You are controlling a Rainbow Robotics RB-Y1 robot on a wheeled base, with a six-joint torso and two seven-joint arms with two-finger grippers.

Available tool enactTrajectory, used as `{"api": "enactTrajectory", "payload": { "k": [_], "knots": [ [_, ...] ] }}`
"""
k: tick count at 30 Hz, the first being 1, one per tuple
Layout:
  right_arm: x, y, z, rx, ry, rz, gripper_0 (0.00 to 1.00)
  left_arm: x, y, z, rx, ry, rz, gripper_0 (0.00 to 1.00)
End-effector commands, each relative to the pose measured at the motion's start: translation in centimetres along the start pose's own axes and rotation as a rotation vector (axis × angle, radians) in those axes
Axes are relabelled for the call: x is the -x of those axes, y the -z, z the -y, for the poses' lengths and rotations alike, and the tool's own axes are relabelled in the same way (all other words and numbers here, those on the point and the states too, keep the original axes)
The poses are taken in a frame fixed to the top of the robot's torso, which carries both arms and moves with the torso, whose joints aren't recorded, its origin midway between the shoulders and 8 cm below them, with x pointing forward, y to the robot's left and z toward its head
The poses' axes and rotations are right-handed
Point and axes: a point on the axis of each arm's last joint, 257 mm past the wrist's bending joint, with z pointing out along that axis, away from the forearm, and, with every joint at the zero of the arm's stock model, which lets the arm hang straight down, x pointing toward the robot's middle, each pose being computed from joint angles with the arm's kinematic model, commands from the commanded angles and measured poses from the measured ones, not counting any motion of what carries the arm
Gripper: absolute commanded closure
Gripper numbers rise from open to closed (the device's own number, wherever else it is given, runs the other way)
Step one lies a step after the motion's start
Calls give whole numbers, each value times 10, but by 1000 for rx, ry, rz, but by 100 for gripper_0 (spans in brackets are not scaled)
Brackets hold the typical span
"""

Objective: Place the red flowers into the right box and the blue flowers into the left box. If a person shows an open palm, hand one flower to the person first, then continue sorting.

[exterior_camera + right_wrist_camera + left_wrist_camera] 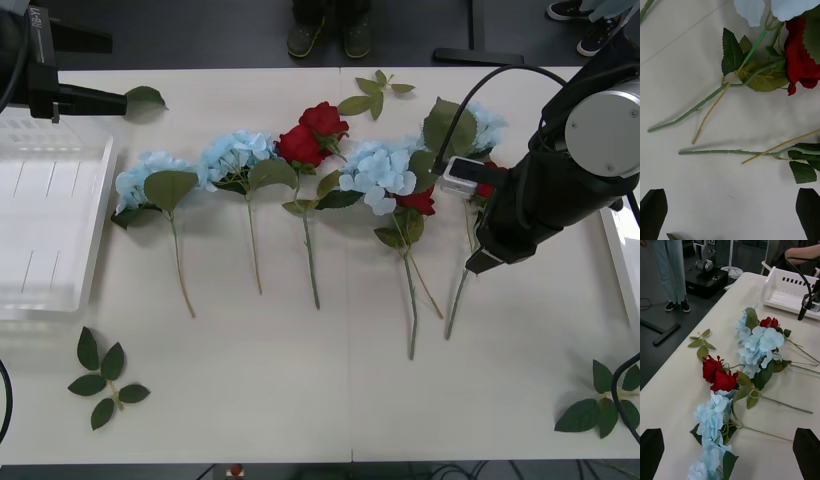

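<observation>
Two open tools (flowers unsorted)

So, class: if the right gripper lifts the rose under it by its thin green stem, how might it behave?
The rose will probably droop head-down, since its bloom looks large for the thin stem. It may drag the blue flower overlapping it. The stem seems light and could twist between the right gripper's open fingers.

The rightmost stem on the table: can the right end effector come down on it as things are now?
Probably yes. The right end effector is open above the stem, with bare table between and nothing covering it.
</observation>
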Motion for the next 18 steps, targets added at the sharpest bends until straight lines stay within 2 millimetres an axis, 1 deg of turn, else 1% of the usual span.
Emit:
{"api": "enactTrajectory", "payload": {
  "k": [1, 2, 3, 6, 7, 8, 9, 10, 11, 12, 14, 15, 16, 17, 18],
  "knots": [
    [-13, -16, -18, 48, 40, -26, 0, 8, 12, -6, 22, -2, -18, 0],
    [-10, -8, -11, 29, 41, -17, 0, 8, 12, -6, 22, -2, -18, 0],
    [-10, -8, -11, 34, 39, -13, 0, 8, 12, -6, 22, -2, -18, 0],
    [5, 4, 0, 13, 30, 67, 0, 8, 12, -6, 22, -2, -18, 0],
    [8, 6, 1, 13, 23, 82, 0, -41, -7, 15, -28, 107, -47, 0],
    [14, 9, 2, 15, -2, 113, 0, -47, -8, 17, -31, 120, -51, 0],
    [20, 13, 4, 17, -39, 148, 0, -57, -10, 20, -31, 150, -45, 0],
    [23, 15, 5, 19, -59, 168, 0, -53, -9, 18, -29, 142, -41, 0],
    [31, 21, 8, 23, -100, 214, 0, -65, -11, 23, -36, 176, -42, 0],
    [38, 26, 11, 26, -153, 255, 0, -68, -14, 24, -42, 188, -42, 0],
    [46, 40, 23, 29, -300, 321, 0, -77, -16, 24, -44, 199, -74, 0],
    [46, 43, 26, 27, -341, 330, 0, -80, -17, 24, -44, 196, -89, 0],
    [45, 49, 36, 15, -425, 346, 0, -90, -18, 25, -38, 229, -128, 0],
    [41, 53, 44, -1, -486, 351, 0, -95, -17, 26, -34, 296, -153, 0],
    [38, 55, 48, -6, -517, 351, 0, -99, -16, 26, -30, 334, -173, 0]
  ]
}}
